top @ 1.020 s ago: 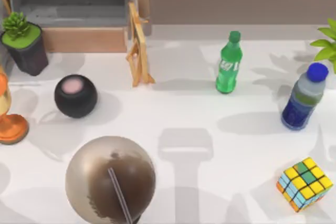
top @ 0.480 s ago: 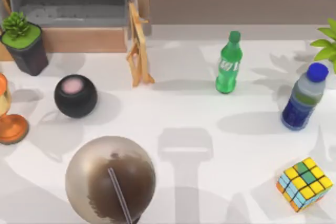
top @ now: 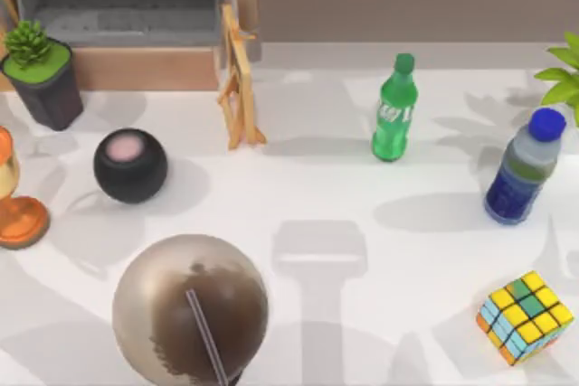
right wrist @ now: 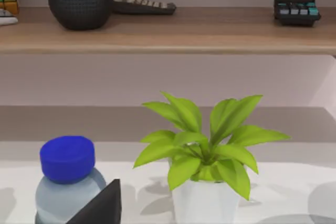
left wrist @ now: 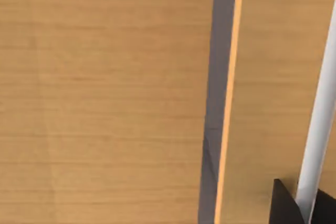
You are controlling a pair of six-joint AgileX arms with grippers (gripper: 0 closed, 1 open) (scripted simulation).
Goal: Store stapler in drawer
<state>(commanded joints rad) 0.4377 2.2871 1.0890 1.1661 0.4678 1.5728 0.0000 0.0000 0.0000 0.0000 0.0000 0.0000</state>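
Top view has the drawer [top: 145, 68] standing open at the tabletop's [top: 308, 178] far left; where the stapler lies I cannot tell. The left hand [left wrist: 286, 208] faces wood close up, so it is probably nearer the drawer than the right hand [right wrist: 100, 208]. Whether either hand is open or closed, I cannot tell.

Green bottle [top: 394, 108], Rubik's cube [top: 525, 316], black sphere [top: 130, 165].
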